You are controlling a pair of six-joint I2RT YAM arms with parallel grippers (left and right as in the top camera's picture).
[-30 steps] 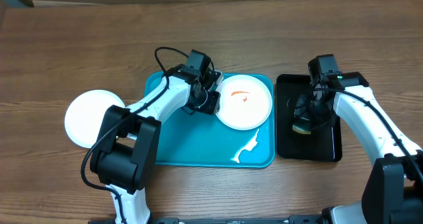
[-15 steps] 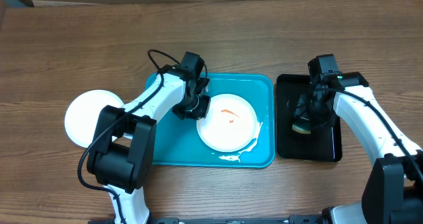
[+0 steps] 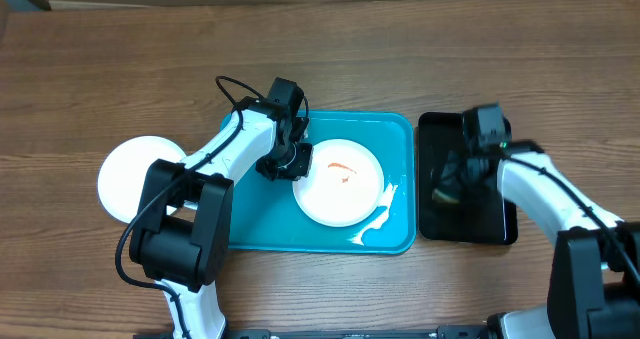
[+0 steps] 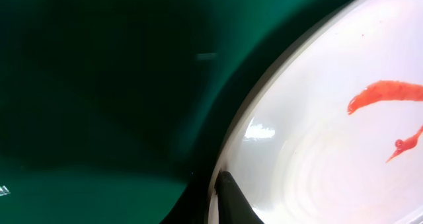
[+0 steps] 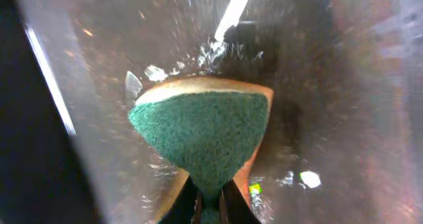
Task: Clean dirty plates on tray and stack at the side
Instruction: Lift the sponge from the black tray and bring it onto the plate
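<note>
A white plate with an orange smear lies in the middle of the turquoise tray. My left gripper is shut on its left rim. In the left wrist view one dark fingertip lies over the plate's rim, with the smear beyond. A second, clean white plate sits on the table left of the tray. My right gripper is shut on a green-and-yellow sponge, held over the black tray. A third plate is not in view.
The smaller black tray stands right of the turquoise tray, and its wet floor shows in the right wrist view. A white streak lies on the turquoise tray's near right part. Bare wooden table surrounds both trays.
My left gripper pulled the smeared plate from the tray's far right corner toward its middle. My right gripper shifted slightly left over the black tray with the sponge.
</note>
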